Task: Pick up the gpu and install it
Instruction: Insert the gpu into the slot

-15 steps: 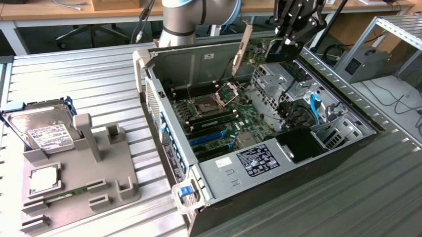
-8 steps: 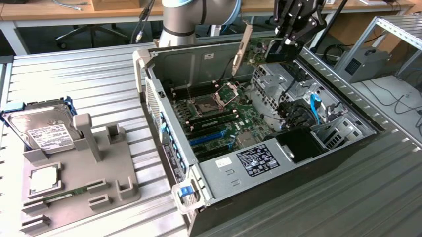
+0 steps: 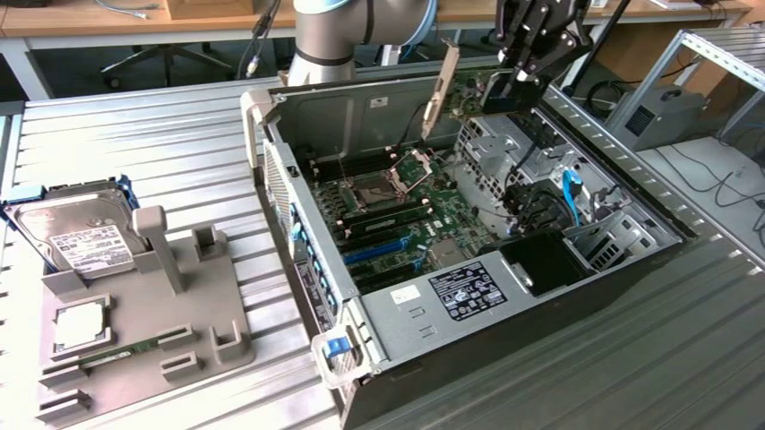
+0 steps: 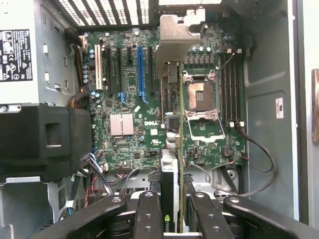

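The gpu (image 3: 445, 85) hangs over the open computer case (image 3: 313, 107), held upright with its silver end bracket pointing toward the case's rear wall. My gripper (image 3: 503, 90) is shut on the card's other end. In the wrist view the gpu (image 4: 169, 172) runs edge-on between my fingers (image 4: 148, 214), with the gripper (image 4: 174, 219) closed around it and the bracket (image 4: 179, 35) at the far end. Below it lies the motherboard (image 4: 124, 124), and the card sits above the board between the expansion slots (image 4: 141, 69) and the CPU socket (image 4: 199, 97), clear of them.
A grey fixture (image 3: 179, 305) at the exterior view's left holds a hard drive (image 3: 72, 237), a CPU (image 3: 81, 327) and a RAM stick (image 3: 132, 348). Inside the case are a labelled power supply (image 3: 472, 288), a black shroud (image 4: 45, 137), drive cages (image 3: 526, 148) and cables (image 4: 259, 149).
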